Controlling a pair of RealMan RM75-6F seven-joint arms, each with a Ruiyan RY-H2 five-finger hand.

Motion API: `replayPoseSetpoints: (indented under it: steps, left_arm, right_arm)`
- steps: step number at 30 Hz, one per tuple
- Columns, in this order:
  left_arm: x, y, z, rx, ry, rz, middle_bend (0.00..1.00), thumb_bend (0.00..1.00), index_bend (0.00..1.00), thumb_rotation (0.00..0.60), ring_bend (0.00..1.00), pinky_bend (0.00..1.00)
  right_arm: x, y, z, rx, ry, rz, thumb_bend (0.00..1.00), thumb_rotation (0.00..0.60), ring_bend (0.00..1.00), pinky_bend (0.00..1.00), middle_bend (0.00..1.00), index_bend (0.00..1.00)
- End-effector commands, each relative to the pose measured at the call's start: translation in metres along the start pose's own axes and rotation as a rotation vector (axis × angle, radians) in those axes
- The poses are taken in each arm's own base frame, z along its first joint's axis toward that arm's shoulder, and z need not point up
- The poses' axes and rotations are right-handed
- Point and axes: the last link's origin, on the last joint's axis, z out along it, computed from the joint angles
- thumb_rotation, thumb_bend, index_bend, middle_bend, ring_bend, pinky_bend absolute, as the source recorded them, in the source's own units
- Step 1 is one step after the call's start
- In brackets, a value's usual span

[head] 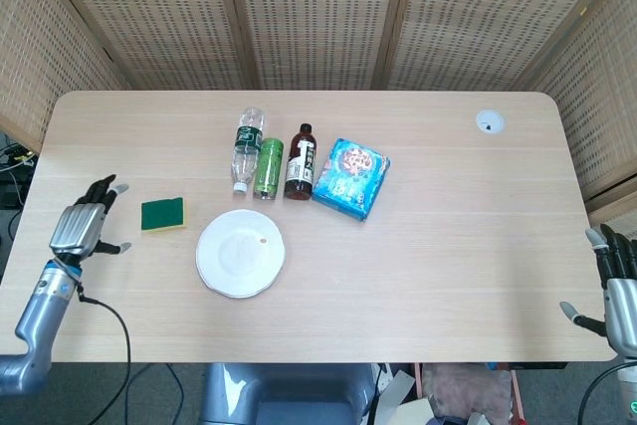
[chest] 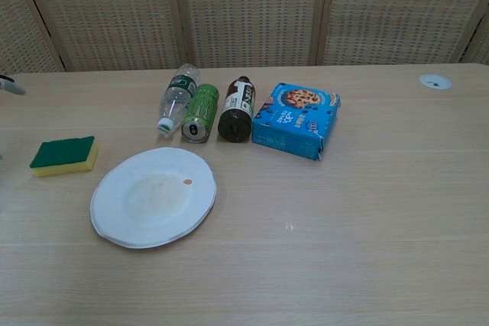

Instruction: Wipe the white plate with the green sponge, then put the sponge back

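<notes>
We see a water bottle (head: 247, 145), a green can (head: 268, 167) and a dark bottle (head: 301, 160) lying side by side on the table (head: 468, 236), a blue cookie box (head: 350, 177) just beside them, and a white grommet (head: 489, 122) well apart.

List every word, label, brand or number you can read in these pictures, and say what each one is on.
No text reads clearly.
Blue cookie box: print on the top and side, too blurred to read.
Green can: a logo mark, not legible.
Dark bottle: white label, print too small.
Clear water bottle: green label, print too small.
Green sponge and white plate: no text.
</notes>
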Motion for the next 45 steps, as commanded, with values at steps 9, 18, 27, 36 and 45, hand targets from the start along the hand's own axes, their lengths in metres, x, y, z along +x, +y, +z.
replayPoseSetpoints:
  steps: [9,18,27,36,45]
  left_arm:
    - [-0.033,0.028,0.055,0.020,-0.083,0.005,0.16,0.02,0.26,0.600,0.08,0.21]
    - [-0.045,0.029,0.077,0.069,-0.131,0.023,0.16,0.02,0.26,0.600,0.08,0.21]
    - [-0.050,0.034,0.087,0.083,-0.144,0.019,0.25,0.04,0.34,0.600,0.15,0.24]
    - [-0.053,0.036,0.088,0.074,-0.125,0.036,0.36,0.12,0.48,0.600,0.24,0.37]
    - [-0.019,0.051,0.080,-0.077,0.015,0.087,0.37,0.15,0.50,0.600,0.25,0.40]
  right_arm:
    - [-0.005,0.002,0.005,-0.014,-0.022,-0.006,0.00,0.600,0.00,0.00,0.00,0.02]
    - [-0.006,0.002,0.006,-0.015,-0.027,-0.005,0.00,0.600,0.00,0.00,0.00,0.02]
    - [-0.007,0.002,0.008,-0.019,-0.035,-0.003,0.00,0.600,0.00,0.00,0.00,0.02]
    - [-0.008,0.003,0.010,-0.018,-0.049,0.014,0.00,0.600,0.00,0.00,0.00,0.02]
    - [-0.006,0.002,0.009,-0.015,-0.044,0.019,0.00,0.600,0.00,0.00,0.00,0.02]
